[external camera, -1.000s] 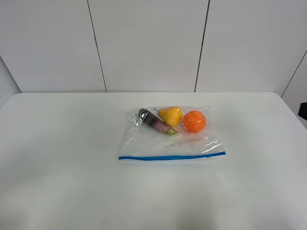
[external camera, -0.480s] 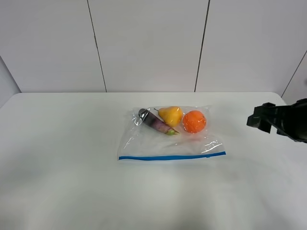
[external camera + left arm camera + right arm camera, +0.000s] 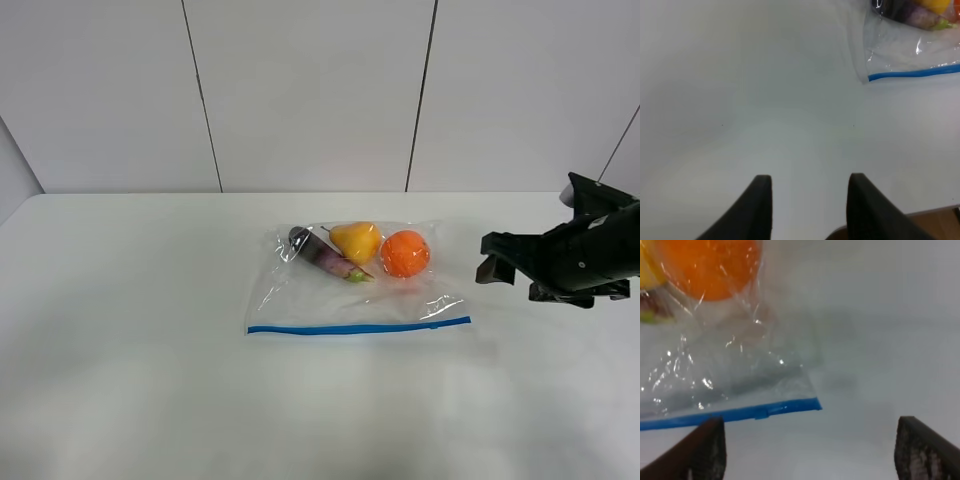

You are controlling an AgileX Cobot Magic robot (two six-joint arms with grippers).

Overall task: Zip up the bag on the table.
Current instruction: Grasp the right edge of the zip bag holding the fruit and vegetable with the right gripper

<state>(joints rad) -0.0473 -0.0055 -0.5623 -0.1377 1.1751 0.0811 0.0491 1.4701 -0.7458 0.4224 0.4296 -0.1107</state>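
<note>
The white table [image 3: 150,380] is bare along its near side. The left gripper [image 3: 809,177] shows only in its own wrist view. It hangs above that bare surface with its two dark fingers [image 3: 760,205] spread apart and nothing between them. The left end of the bag's blue edge lies ahead of it, well apart. Farther in, a little right of the table's middle, the bag [image 3: 330,300] lies flat. Its blue zipper strip [image 3: 358,327] forms the nearest edge and runs straight from left to right. The pictures do not show whether the strip is pressed closed along its length. Behind the strip the clear plastic is crinkled and catches the light. To the right of the bag, and apart from it, the right gripper [image 3: 490,260] hovers over the table on a black arm [image 3: 590,260] that comes in from the right edge. Its fingers [image 3: 707,447] stand wide apart and hold nothing. In the right wrist view the right end of the strip and the wrinkled corner of the bag lie ahead of them, untouched. At the far end of the bag the produce sits in a row. A purple eggplant [image 3: 325,257] lies tilted on the left, and a yellow pear [image 3: 357,240] in the middle touches it. An orange [image 3: 405,253] sits just beside the pear on the right. Past the table's far edge rises a white panelled wall [image 3: 300,90] with thin dark seams.
</note>
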